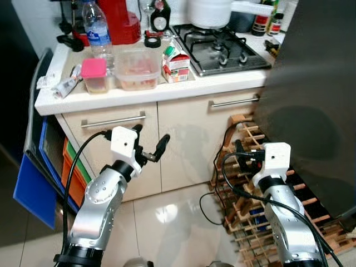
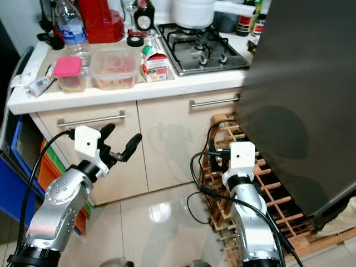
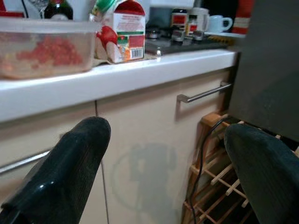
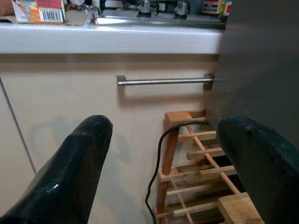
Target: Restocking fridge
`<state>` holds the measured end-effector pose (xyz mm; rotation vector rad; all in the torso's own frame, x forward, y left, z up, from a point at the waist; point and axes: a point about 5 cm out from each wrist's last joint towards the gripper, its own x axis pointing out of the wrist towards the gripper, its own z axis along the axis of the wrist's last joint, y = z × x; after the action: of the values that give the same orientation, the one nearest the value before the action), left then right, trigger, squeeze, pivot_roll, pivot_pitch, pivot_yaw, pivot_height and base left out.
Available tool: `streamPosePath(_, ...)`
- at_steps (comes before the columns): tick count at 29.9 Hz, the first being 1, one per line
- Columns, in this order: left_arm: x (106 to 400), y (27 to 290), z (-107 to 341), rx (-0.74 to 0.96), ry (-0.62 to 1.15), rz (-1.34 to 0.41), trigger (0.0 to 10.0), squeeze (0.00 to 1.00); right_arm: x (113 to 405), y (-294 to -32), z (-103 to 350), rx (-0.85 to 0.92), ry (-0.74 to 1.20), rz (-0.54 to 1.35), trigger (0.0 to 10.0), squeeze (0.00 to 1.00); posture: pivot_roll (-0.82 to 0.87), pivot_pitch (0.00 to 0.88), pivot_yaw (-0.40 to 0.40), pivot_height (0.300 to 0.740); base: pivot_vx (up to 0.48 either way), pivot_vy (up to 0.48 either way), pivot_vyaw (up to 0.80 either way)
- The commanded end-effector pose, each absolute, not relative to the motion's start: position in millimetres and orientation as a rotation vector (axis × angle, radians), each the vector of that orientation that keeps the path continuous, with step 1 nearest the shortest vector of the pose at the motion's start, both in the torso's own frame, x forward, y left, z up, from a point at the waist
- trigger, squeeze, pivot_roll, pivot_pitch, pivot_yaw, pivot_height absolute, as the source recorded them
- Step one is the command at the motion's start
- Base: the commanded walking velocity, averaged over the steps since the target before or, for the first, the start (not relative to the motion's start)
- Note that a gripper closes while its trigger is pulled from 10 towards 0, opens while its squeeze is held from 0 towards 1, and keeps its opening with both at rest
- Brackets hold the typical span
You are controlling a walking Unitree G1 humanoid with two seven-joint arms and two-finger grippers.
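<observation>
The left gripper point(image 1: 149, 142) and right gripper point(image 4: 163, 154) are held with fingers apart, empty, below the counter point(image 1: 111, 97). The milk carton point(image 1: 176, 64) (just beside the food container point(image 1: 138, 68)) should be approached level, fingers straddling it. The dark fridge point(image 1: 311, 94) is cut off; its handle cannot be made out.

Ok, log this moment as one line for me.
left gripper: open, empty, facing cabinet | right gripper: open, empty, by wine rack | carton, clear tub: on counter
</observation>
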<state>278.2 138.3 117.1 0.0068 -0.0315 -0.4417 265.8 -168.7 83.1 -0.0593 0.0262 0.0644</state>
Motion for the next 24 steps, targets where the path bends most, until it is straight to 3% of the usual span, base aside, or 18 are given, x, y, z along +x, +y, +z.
streamPosePath(1, 283, 140, 119, 0.034, -0.036, -0.454, 10.0, 0.0, 269, -163, 87, -0.048, 0.003, 0.079, 10.0, 0.0, -0.05, 0.0, -0.003, 0.719, 0.0, 0.431, -0.5)
streamPosePath(24, 295, 123, 130, 0.059, -0.097, -0.614, 10.0, 0.0, 272, -172, 87, -0.064, -0.026, 0.033, 10.0, 0.0, -0.07, 0.0, 0.017, 0.719, 0.0, 0.016, -0.5)
